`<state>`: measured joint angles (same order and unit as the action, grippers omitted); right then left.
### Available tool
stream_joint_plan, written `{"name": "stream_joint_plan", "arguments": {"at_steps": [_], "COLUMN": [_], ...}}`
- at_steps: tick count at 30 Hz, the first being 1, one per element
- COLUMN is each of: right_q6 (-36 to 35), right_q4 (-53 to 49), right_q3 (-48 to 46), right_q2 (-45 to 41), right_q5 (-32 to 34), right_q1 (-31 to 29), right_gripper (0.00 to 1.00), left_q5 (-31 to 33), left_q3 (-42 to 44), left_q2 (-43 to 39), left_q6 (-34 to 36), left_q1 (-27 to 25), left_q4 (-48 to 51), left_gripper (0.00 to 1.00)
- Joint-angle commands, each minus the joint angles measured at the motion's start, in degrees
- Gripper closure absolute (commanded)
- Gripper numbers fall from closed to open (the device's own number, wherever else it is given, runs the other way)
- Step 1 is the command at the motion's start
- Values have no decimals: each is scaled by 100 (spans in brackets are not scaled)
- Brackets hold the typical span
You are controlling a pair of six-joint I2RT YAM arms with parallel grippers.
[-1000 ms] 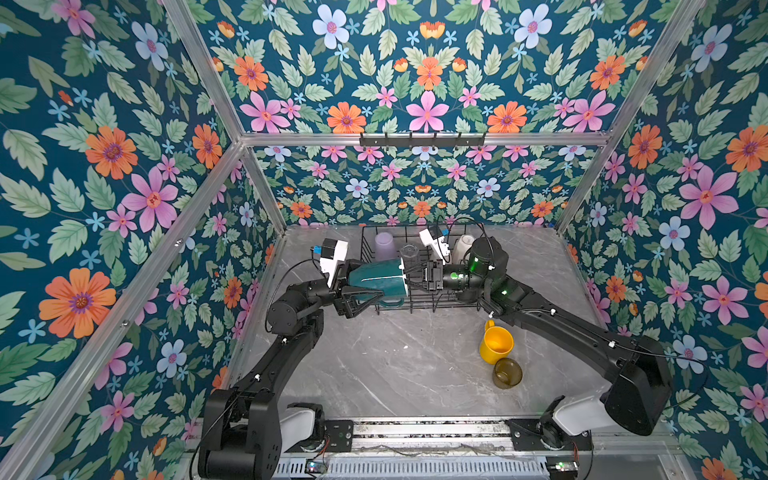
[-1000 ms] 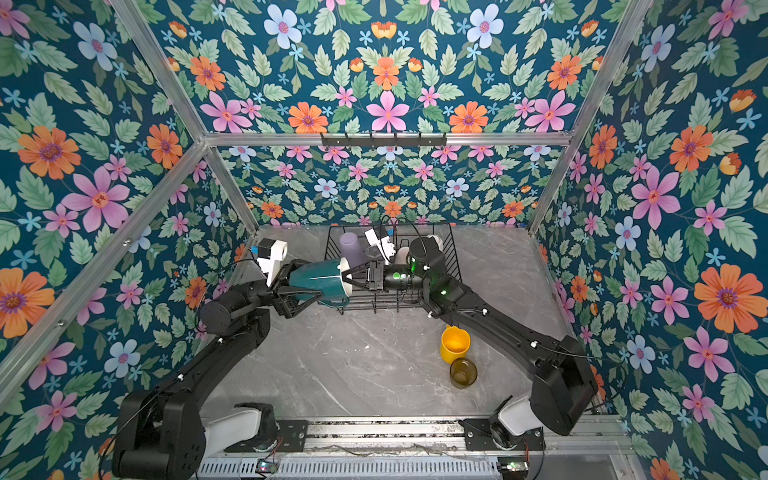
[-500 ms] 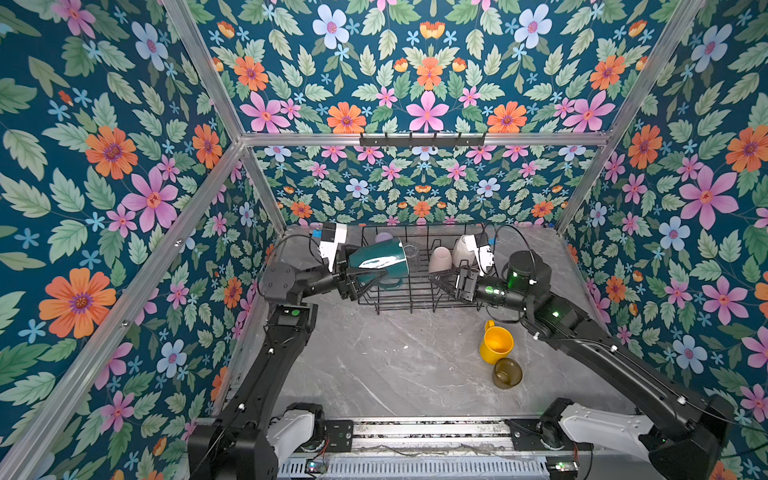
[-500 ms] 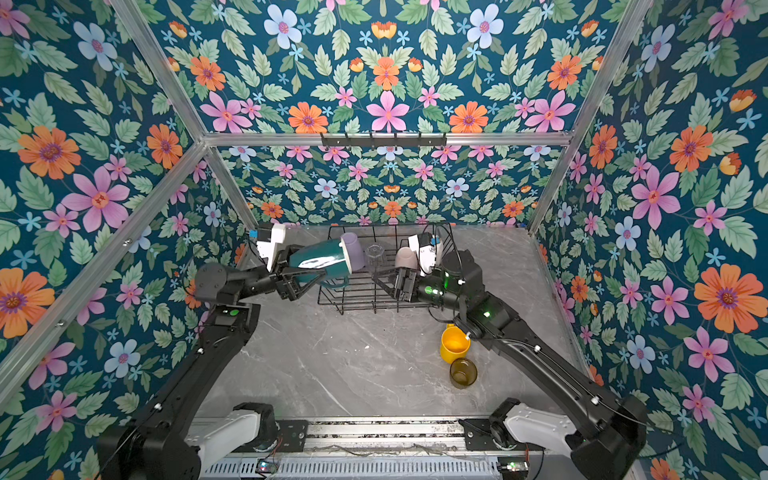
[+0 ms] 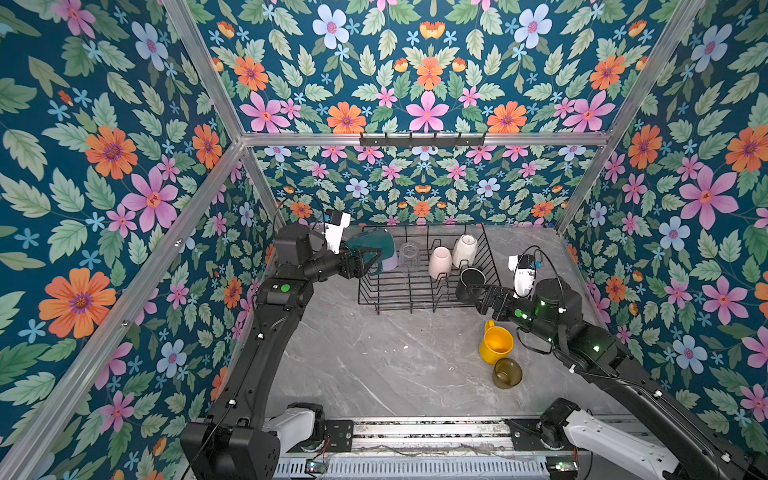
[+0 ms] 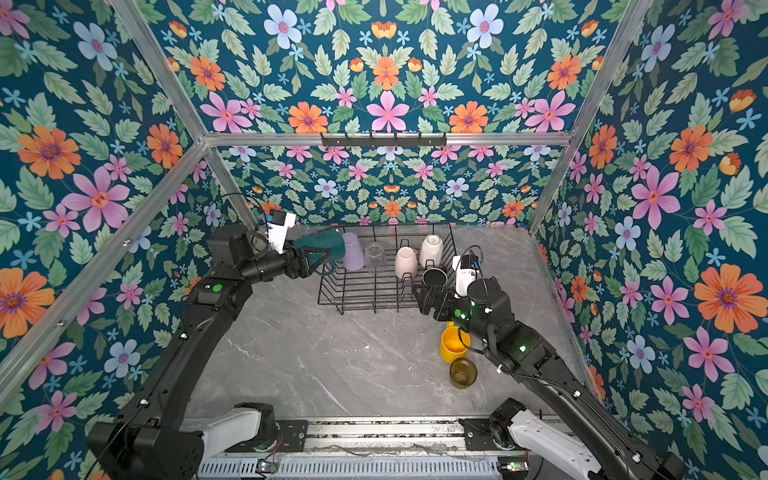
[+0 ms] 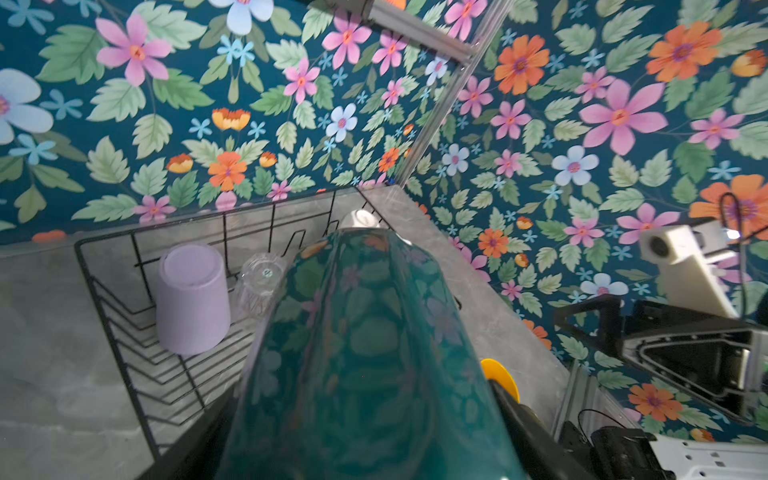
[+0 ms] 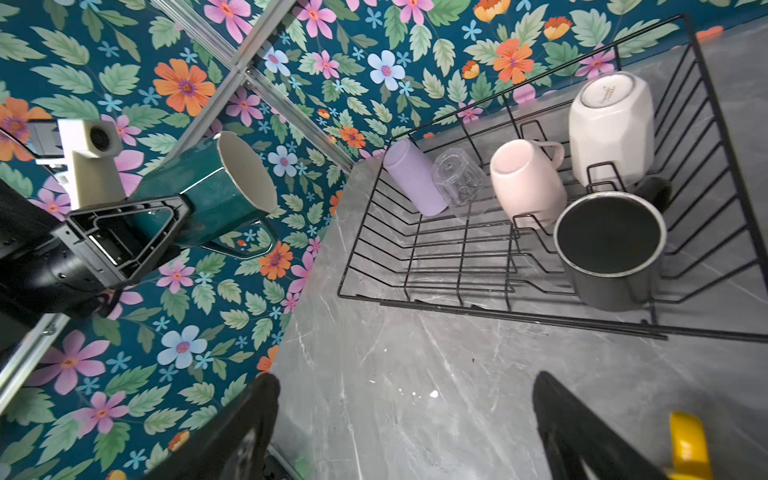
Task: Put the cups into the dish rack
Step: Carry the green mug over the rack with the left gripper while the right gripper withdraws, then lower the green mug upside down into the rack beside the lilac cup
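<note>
The black wire dish rack [image 5: 399,297] [image 6: 365,299] stands at the back of the table. Upside down in it are a lilac tumbler [image 6: 353,251], a clear glass [image 5: 409,254], a pale pink mug [image 5: 439,262] and a white mug [image 5: 465,249]. A black mug [image 5: 472,275] [image 8: 609,245] sits at its near right corner. My left gripper [image 5: 370,259] [image 8: 137,224] is shut on the dark green mug [image 5: 370,249] [image 7: 357,353], tilted above the rack's left end. My right gripper [image 5: 467,289] [image 8: 405,399] hangs open and empty beside the black mug. A yellow mug [image 5: 495,344] and amber glass [image 5: 507,372] stand on the table.
A black hook rail [image 5: 422,139] is fixed high on the back wall. Flowered walls close in the table on three sides. The arms' base rail [image 5: 415,432] runs along the front edge. Bare grey tabletop [image 5: 374,365] lies in front of the rack.
My right gripper opened, let go of the green mug and drew back to the right. My left arm moved the green mug farther back at the rack's left end.
</note>
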<state>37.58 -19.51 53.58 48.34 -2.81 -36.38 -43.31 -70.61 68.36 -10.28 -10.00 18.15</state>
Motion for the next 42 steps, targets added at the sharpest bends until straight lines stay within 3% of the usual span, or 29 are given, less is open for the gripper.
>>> {"name": "stream_joint_plan", "arguments": {"at_steps": [1, 9, 17, 30, 42], "right_q6": [-167, -203, -241, -286, -322], "right_q4": [-141, -106, -155, -222, -220], "right_q3": [-10, -156, -321, -507, -594], "right_q2": [-8, -76, -301, -448, -491], "right_q5": [157, 158, 236, 113, 101], "right_q1": [6, 32, 95, 282, 313], "right_gripper": [4, 3, 3, 3, 3], "left_q5": [679, 2620, 3875, 4207, 4138], "left_q3": [-327, -1340, -2078, -2357, -2338], "left_q2": [217, 1085, 2025, 2999, 3472], "left_q6": [418, 1046, 1380, 1772, 1833], "left_q1": [-127, -1229, -1778, -1914, -1919], "left_q4": [724, 1941, 2438, 2726, 2626], "left_gripper": [100, 100, 100, 100, 100]}}
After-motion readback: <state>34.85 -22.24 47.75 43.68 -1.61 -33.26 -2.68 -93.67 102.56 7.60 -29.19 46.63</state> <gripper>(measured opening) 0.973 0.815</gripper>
